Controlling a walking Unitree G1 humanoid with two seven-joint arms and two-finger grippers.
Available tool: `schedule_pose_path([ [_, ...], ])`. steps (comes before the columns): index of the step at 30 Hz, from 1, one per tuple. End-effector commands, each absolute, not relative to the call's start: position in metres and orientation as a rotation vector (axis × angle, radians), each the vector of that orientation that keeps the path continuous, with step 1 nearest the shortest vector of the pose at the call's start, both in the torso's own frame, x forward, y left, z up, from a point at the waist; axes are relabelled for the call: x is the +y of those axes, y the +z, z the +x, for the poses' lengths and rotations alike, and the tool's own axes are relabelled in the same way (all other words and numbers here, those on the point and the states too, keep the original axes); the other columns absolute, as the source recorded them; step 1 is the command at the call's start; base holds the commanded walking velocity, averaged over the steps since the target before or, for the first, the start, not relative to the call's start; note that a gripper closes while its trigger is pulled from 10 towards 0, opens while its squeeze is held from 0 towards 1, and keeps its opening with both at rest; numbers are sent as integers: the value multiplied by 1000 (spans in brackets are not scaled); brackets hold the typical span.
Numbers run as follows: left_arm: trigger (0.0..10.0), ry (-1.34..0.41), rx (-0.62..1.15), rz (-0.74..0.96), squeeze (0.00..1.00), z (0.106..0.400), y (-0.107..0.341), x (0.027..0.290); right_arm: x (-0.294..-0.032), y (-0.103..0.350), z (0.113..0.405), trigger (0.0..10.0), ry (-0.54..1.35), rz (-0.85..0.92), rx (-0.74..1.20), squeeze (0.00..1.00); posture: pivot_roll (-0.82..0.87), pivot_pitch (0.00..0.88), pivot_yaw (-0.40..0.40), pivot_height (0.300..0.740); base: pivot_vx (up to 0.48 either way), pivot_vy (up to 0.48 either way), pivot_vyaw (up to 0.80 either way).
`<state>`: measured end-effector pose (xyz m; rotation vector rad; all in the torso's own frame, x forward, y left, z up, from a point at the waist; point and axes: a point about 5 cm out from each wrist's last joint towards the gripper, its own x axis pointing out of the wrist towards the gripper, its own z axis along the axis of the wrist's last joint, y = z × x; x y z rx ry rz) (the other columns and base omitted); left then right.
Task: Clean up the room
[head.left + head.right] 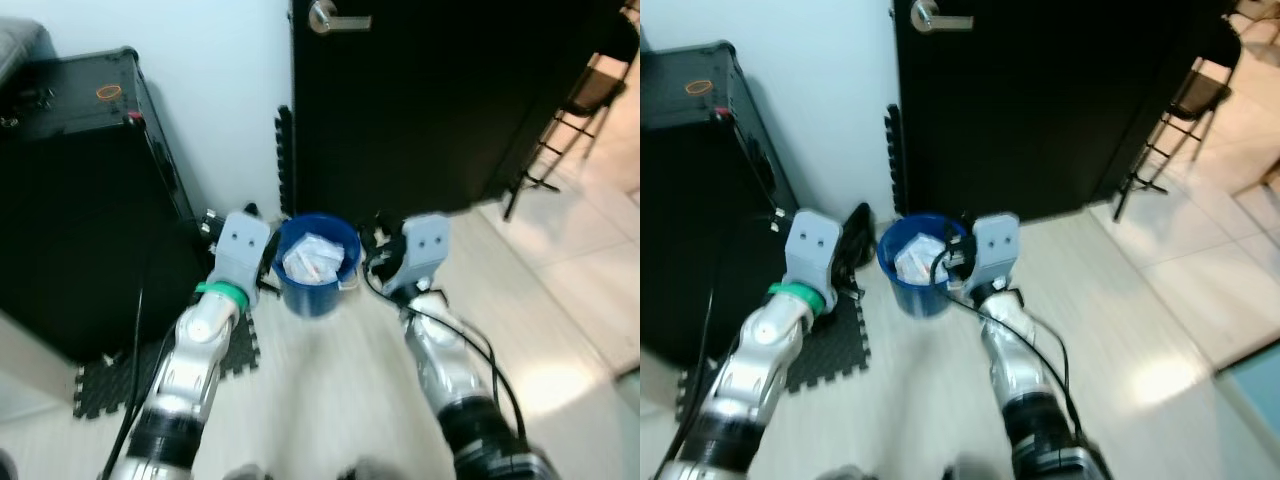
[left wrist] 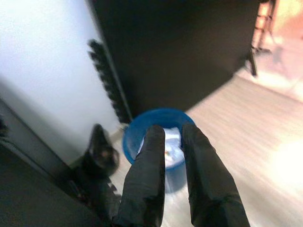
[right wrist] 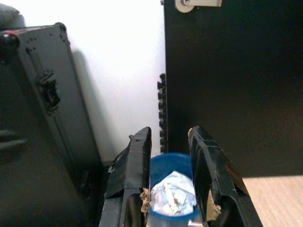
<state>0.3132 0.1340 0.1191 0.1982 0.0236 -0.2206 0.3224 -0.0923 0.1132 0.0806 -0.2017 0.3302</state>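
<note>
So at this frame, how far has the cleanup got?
Done: crumpled white paper trash already lies in the round blue plastic bucket by the black door. In hand: nothing; left gripper and right gripper flank the bucket, open. Left: nothing more can be judged from here.

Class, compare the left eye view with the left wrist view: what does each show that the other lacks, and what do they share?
Left eye view alone: both silver arms, the door handle, the black case, the foam mat and the right gripper.
Left wrist view alone: the left gripper close up, its fingers slightly apart with nothing between them.
Both: the blue bucket holding crumpled paper, the black door, the white wall and the pale floor.
</note>
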Motion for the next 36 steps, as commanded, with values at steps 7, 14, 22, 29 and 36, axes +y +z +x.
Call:
schedule_pose_path([
  [7, 10000, -268, 155, 275, 0, 298, 88, 122, -100, 87, 315, 10000, 329, 43, -98, 0, -3, 0, 51, 726, 0, 0, -800],
  [14, 10000, -295, 208, 319, 0, 292, 72, 127, -104, 56, 300, 10000, 350, 11, 17, 0, -4, 0, 53, 726, 0, 0, -800],
  [22, 10000, -248, 177, 275, 0, 297, 80, 129, -98, 58, 301, 10000, 362, 22, 6, 0, -1, 0, 54, 726, 0, 0, -800],
  [29, 10000, -253, 157, 249, 0, 298, 85, 127, -98, 60, 303, 10000, 363, 24, -2, 0, 0, 0, 52, 726, 0, 0, -800],
  [36, 10000, -264, 140, 223, 0, 299, 89, 123, -98, 60, 303, 10000, 362, 24, -5, 0, -4, 0, 53, 726, 0, 0, -800],
])
